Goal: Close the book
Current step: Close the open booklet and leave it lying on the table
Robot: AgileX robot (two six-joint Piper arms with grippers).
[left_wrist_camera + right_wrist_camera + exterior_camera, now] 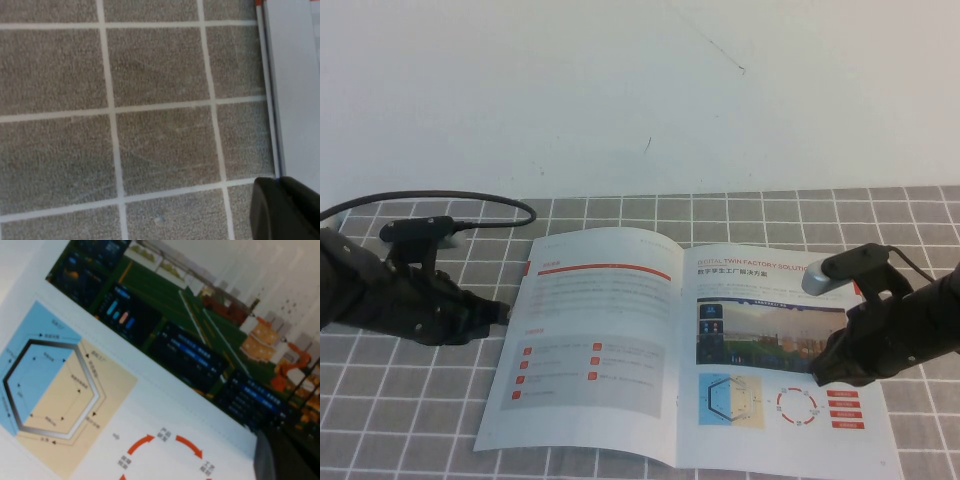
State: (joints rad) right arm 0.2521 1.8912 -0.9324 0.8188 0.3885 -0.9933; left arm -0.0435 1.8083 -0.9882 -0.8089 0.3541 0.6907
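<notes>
Left tool sits low on the tabletop, open book edge just beside it, likely to flip that page. Right tool hangs over the opposite page. Grip state of both: can't tell.

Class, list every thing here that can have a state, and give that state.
Book: open, flat on the checked cloth, pages up.
Left gripper: low beside the book's left edge.
Right gripper: over the book's right half; contact unclear.
</notes>
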